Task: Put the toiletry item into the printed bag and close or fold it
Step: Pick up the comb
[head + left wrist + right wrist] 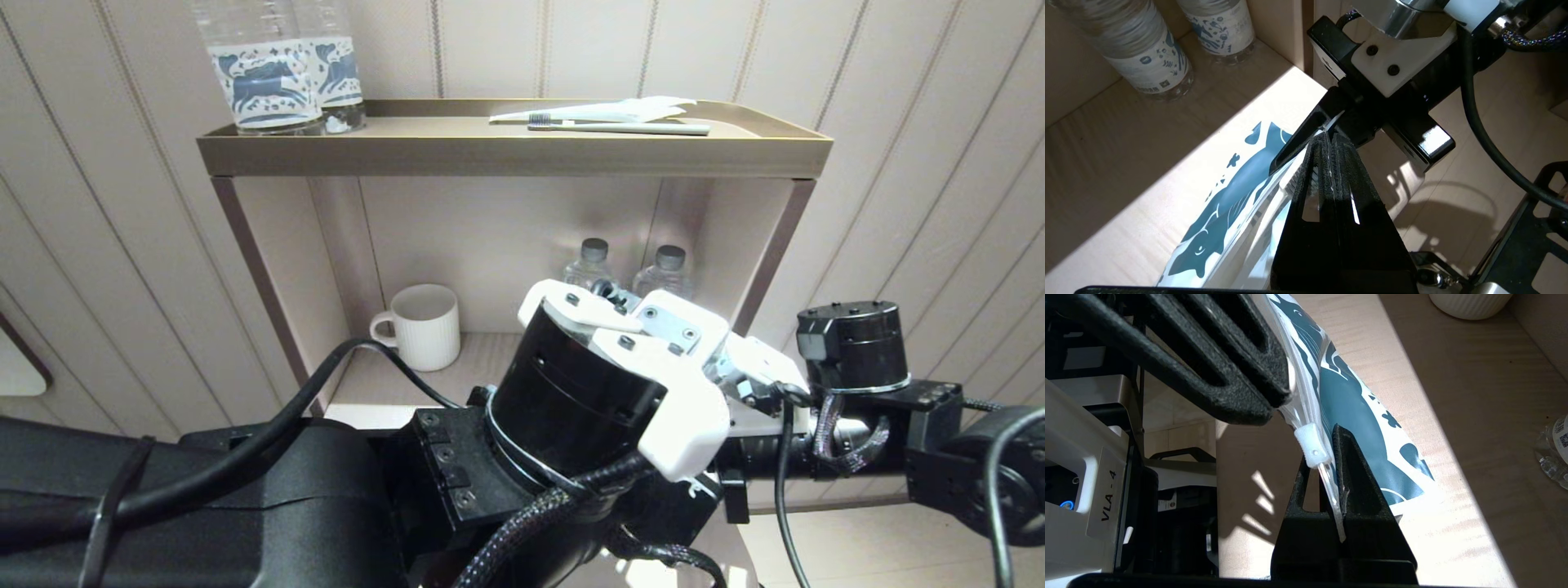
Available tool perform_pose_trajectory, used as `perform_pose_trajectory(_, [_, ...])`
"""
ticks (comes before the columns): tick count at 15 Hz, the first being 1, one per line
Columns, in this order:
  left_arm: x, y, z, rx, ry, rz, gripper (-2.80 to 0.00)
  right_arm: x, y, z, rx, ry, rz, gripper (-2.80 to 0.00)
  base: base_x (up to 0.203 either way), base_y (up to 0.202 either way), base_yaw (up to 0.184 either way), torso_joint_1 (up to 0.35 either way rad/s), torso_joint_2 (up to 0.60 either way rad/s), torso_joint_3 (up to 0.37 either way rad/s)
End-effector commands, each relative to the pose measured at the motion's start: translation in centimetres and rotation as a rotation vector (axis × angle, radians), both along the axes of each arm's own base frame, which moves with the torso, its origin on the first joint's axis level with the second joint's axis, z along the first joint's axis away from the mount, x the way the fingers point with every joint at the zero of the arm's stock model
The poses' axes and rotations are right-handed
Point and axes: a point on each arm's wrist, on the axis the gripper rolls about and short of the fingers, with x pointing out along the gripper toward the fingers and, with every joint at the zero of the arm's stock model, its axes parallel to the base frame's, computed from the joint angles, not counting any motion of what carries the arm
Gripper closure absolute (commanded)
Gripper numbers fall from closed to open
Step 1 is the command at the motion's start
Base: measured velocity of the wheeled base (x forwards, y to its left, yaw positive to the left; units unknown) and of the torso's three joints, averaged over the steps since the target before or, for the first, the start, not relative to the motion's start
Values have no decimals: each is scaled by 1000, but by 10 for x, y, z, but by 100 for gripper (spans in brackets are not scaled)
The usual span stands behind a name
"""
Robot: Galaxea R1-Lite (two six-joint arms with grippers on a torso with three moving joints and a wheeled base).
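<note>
The printed bag [1229, 196], translucent white with dark teal shapes, hangs tilted just above the lower shelf board [1126, 143]. Both grippers pinch its zip edge. My left gripper [1329, 141] is shut on that edge. My right gripper [1327, 457] is shut on the same edge of the bag [1355, 416], right beside the white zip slider [1312, 447]. Through the plastic, close to the left fingers, the toiletry item shows its bristle head [1293, 180]; the rest of it is hidden. In the head view my left wrist [620, 367] hides the bag and both grippers.
On the lower shelf stand a white ribbed mug [420, 325] and two small water bottles [592, 261] at the back wall. The top tray [514, 151] holds large labelled bottles [269, 73], another toothbrush [620, 126] and a plain white wrapper [620, 110].
</note>
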Motion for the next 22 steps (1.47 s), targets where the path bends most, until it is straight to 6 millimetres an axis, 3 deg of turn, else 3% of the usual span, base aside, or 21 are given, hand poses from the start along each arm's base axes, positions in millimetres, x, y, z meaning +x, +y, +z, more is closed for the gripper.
perform_pose_trajectory(1, [0,1,-3,8,4,2,0,0,0,0,1,-4,5,0,0,0,0,0,0,0])
perform_pose_trajectory(9, [-4,12,-11,40,19,9,0,0,0,0,2,-2,6,0,0,0,0,0,0,0])
perform_pose_trajectory(14, [-5,16,6,-13,-1,11,0,0,0,2,5,-8,4,0,0,0,0,0,0,0])
perform_pose_trajectory(16, [-8,23,13,-35,-5,19,0,3,-1,4,4,-15,-13,0,0,0,0,0,0,0])
perform_pose_trajectory(22, [-21,68,-4,-31,82,148,0,10,-2,23,45,29,-110,0,0,0,0,0,0,0])
